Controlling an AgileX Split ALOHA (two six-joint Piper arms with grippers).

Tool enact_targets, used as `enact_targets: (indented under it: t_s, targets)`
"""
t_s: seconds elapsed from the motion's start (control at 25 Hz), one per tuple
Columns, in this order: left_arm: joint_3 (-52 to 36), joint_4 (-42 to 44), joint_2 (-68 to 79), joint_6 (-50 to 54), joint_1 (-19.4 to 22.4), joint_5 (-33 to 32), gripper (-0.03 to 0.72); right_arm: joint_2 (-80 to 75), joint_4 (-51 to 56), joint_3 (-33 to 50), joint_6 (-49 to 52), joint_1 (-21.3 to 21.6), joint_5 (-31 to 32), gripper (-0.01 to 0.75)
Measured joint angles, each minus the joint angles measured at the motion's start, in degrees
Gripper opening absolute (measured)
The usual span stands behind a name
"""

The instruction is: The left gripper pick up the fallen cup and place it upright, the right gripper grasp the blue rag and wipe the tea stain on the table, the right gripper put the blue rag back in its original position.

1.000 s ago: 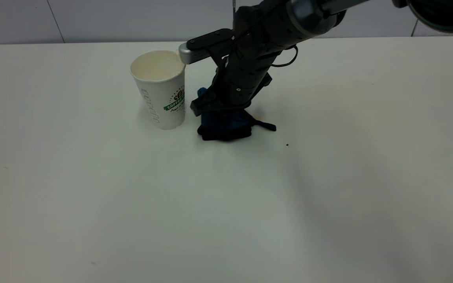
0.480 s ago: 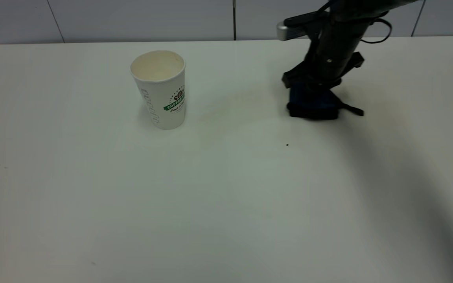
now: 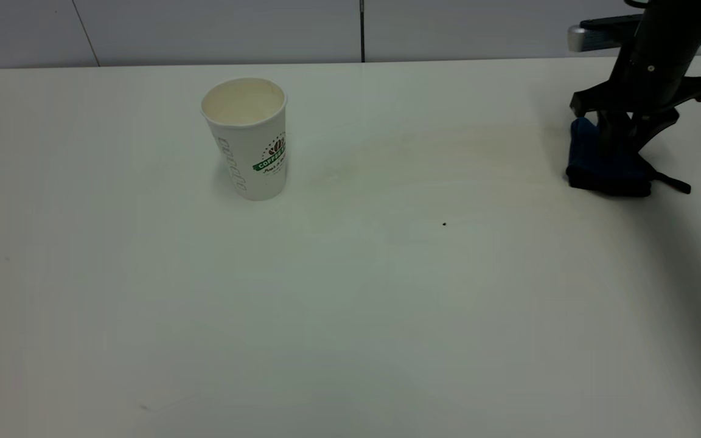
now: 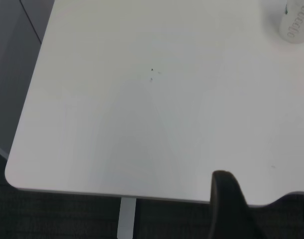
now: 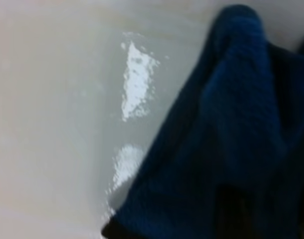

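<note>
Evidently the last step is in hand: the cup (image 3: 247, 137) stands upright on the table (image 3: 350, 316), no brown puddle shows, only a faint tan smear (image 3: 448, 152) across the middle; the right gripper (image 3: 624, 137) is at the far right edge, its fingers opening to release the blue rag (image 3: 606, 161), which rests bunched on the tabletop. Next, by my judgement, it must finish letting go of the rag, then lift straight clear without dragging the strap; the left gripper (image 4: 231, 209) sits parked off the table's near corner, and it is partly open.
</note>
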State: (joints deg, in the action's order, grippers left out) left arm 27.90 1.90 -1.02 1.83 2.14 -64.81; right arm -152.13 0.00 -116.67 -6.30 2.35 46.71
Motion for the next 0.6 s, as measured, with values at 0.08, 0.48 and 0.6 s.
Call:
enact_targets:
  t_s: [0.08, 0.48, 0.6]
  targets:
    - [0.0, 0.0, 0.0, 0.0, 0.0, 0.0, 0.400, 1.5, 0.0, 0.0, -1.3, 0.0, 1.3, 0.617]
    - [0.0, 0.0, 0.0, 0.0, 0.0, 0.0, 0.400, 13.3, 0.5, -3.1, -2.4, -0.2, 20.5, 0.729]
    - [0.0, 0.0, 0.0, 0.0, 0.0, 0.0, 0.400, 18.2, 1.5, -3.7, -2.6, -0.2, 22.6, 0.729]
